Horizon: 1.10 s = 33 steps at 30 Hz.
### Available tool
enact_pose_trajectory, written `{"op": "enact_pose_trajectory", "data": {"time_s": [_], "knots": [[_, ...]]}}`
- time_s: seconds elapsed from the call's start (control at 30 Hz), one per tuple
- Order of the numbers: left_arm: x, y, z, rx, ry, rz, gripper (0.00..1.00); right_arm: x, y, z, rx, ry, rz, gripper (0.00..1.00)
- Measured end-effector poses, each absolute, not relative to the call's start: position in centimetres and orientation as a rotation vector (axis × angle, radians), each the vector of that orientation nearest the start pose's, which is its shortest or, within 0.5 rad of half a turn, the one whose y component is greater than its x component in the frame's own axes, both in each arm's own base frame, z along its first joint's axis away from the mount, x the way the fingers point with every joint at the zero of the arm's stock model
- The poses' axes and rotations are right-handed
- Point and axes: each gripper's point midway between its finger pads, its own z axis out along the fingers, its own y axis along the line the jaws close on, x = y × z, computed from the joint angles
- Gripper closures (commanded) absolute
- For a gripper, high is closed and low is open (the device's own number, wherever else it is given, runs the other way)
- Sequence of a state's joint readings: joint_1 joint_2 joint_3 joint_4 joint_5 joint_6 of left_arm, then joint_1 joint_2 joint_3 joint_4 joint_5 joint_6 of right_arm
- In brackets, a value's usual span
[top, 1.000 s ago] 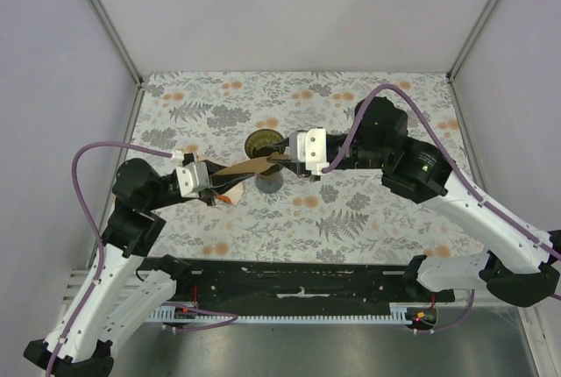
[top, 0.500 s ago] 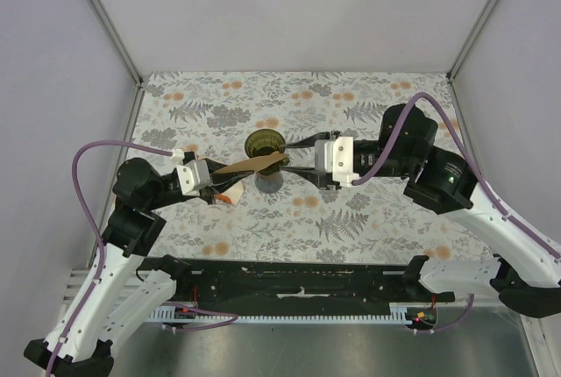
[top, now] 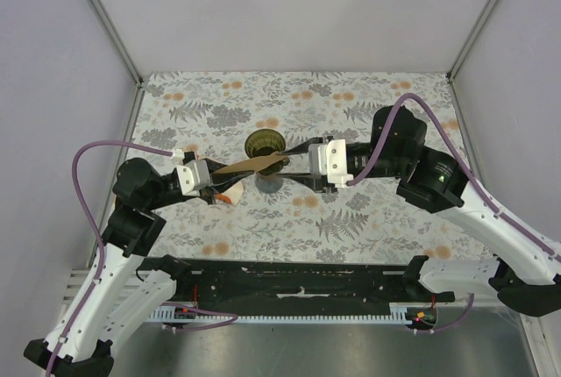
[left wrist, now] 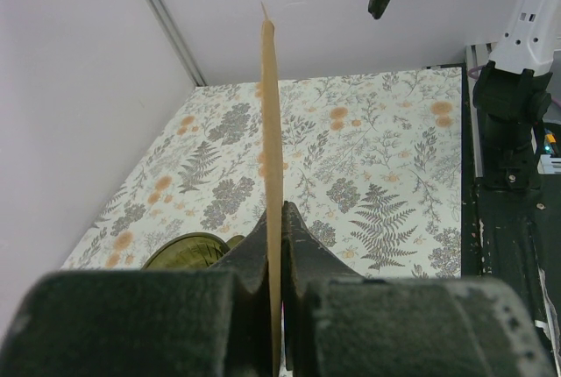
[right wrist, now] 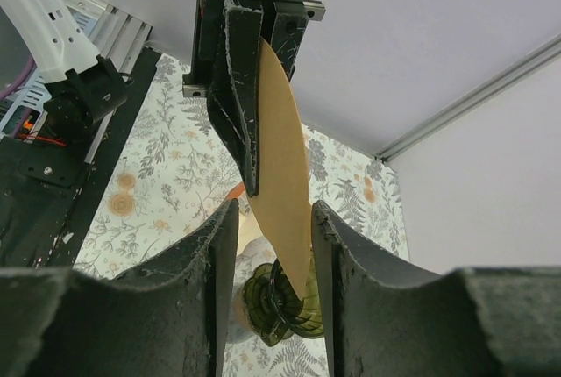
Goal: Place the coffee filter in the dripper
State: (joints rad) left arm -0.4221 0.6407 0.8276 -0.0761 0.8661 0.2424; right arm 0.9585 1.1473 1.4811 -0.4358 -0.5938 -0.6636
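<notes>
Now, note the filter (top: 254, 165) held off the table (top: 386, 210), pinched flat and edge-on in the left gripper (top: 216, 177), clamped tight on its left end. Find the free right end hanging over the near rim of the dripper (top: 265, 142), standing mouth up. See the right gripper (top: 294, 160) part open, gripping nothing, aimed at that free end. From its own camera, read one finger (right wrist: 219, 254) on each side of the filter (right wrist: 285, 175). From the left wrist view, read both fingertips past the tip and off to one side. Cannot tell, then, whether truly straddling the paper or just short of it.

Judged as the step in hand: taking the free end so as to open the flat cone for seating. To do it well:

- Advance the right gripper slowly along the filter's plane.
- Centre the paper between the fingers before closing.
- Take only one layer if meaning to part the mouth.
- Close gently: thin paper, likely to crease or tear under a sideways pull.
- Hold the left grip steady meanwhile, with no twist.
- Bring the point down over the dripper's centre and release only once seated.
- Mind the orange carton (top: 230, 195) just under the left gripper.
</notes>
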Motion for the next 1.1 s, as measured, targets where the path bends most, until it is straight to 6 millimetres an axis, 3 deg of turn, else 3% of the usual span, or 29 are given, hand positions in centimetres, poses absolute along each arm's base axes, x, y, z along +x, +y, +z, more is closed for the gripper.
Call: {"op": "enact_pose_trajectory", "data": {"time_s": [0.33, 1.1], "knots": [[16.4, -21.3, 35.7, 1.121, 1.068, -0.771, 0.98, 14.1, 33.5, 43.7, -1.497, 0.797, 0.717, 0.60], [16.3, -21.3, 35.8, 1.121, 1.066, -0.770, 0.98, 15.5, 34.1, 42.1, -1.505, 0.872, 0.683, 0.59]]}}
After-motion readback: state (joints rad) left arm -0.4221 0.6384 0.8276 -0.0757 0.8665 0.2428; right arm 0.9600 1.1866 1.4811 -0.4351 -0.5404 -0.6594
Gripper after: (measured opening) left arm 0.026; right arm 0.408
